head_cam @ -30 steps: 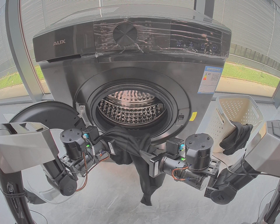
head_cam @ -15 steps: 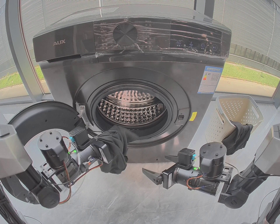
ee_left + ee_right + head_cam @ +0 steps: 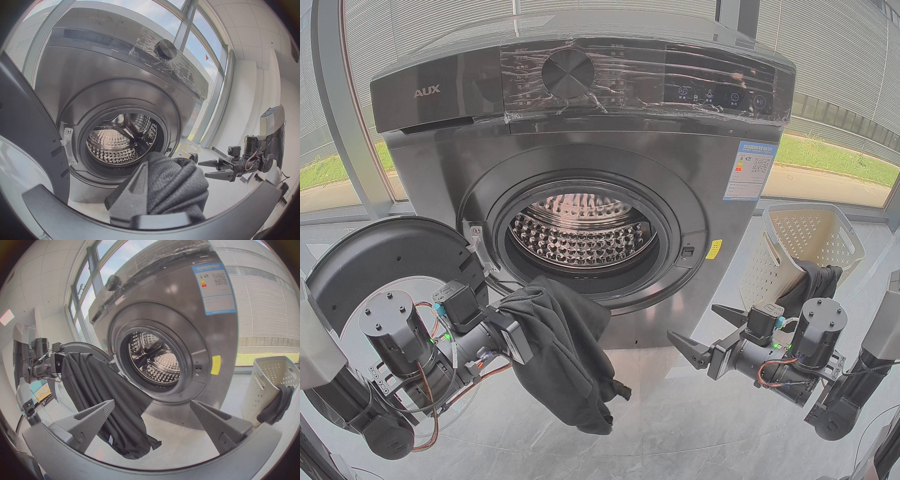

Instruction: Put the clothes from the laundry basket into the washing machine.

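Unfurled now, the black garment (image 3: 569,356) hangs lower from the left gripper (image 3: 520,319), which is clamped on its top, just below the open drum (image 3: 581,240) of the washing machine (image 3: 581,147). Right gripper (image 3: 692,322) has pulled back toward the laundry basket (image 3: 809,234), jaws spread wide, empty. The door (image 3: 387,256) stands swung open on the left. Another dark cloth (image 3: 815,284) drapes over the basket's rim.
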